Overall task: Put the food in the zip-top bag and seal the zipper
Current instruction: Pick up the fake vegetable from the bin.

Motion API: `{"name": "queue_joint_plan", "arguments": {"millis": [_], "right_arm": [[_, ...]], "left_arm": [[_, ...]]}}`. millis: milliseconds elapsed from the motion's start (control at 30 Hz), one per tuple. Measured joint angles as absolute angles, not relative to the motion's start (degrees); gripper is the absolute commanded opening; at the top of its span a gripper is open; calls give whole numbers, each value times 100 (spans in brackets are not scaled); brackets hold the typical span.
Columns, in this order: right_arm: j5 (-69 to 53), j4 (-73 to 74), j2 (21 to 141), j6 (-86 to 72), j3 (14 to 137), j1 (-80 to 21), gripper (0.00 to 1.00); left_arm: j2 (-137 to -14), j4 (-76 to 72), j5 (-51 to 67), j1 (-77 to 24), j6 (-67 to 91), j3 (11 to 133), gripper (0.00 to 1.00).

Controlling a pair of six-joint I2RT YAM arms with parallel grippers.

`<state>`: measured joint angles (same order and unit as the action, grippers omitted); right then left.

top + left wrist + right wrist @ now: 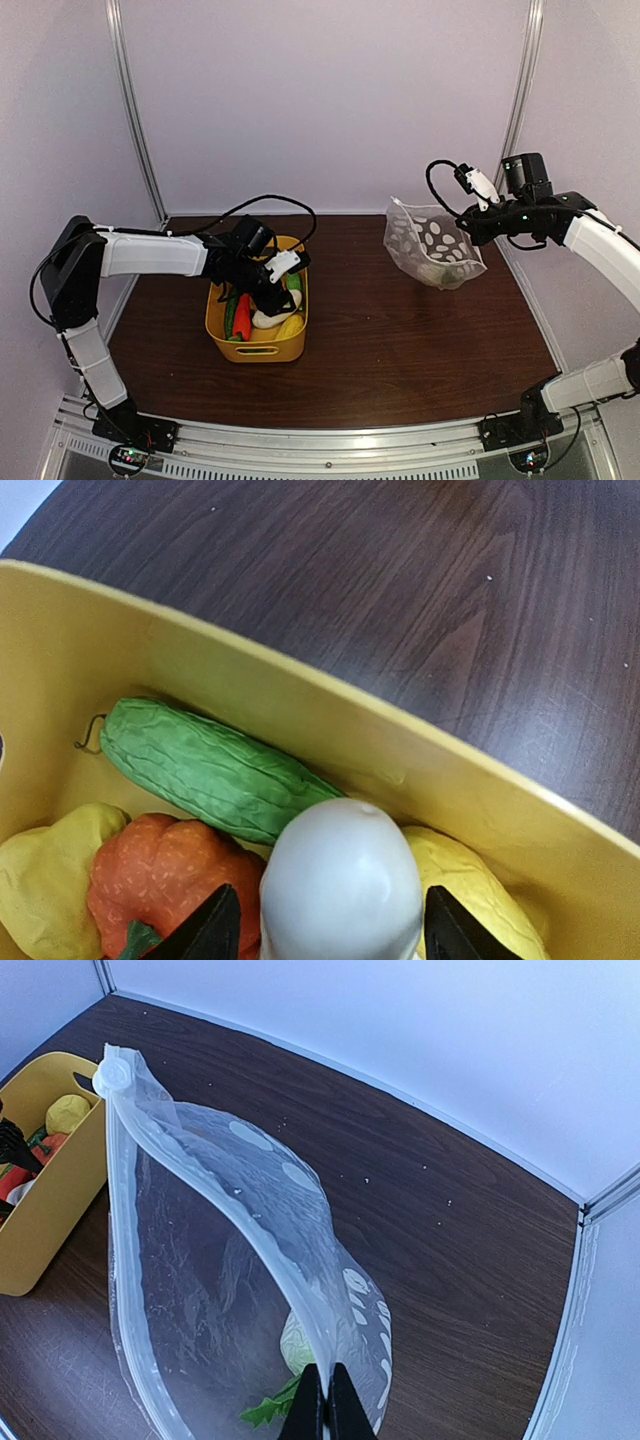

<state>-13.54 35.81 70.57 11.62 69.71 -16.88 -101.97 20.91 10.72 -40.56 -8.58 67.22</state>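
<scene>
Two risks worry me. My left gripper (335,930) straddles the white piece (340,875) in the yellow tub (300,715), at the bottom of its wrist view. I cannot tell whether the jaws pinch it yet, and that smooth dome could squirt out. My right gripper (322,1405), clamped tight on the zip-top bag (200,1290), holds it at upper right of the overhead view, where the floppy mouth may sag shut.
</scene>
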Motion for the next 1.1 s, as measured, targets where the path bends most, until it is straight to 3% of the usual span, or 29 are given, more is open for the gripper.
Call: {"name": "queue_joint_plan", "arguments": {"millis": [333, 800, 1100], "right_arm": [[-1374, 3579, 7057, 1162, 6971, -1684, 0], [-1374, 3577, 7057, 1162, 6912, -1682, 0], [-1302, 3577, 7059, 1138, 6912, -1667, 0]], "left_arm": [[-10407, 2119, 1041, -4060, -733, 6801, 46], [-10156, 2152, 1039, -4060, -694, 6869, 41], [-8871, 2097, 561, -4060, -305, 6941, 40]]}}
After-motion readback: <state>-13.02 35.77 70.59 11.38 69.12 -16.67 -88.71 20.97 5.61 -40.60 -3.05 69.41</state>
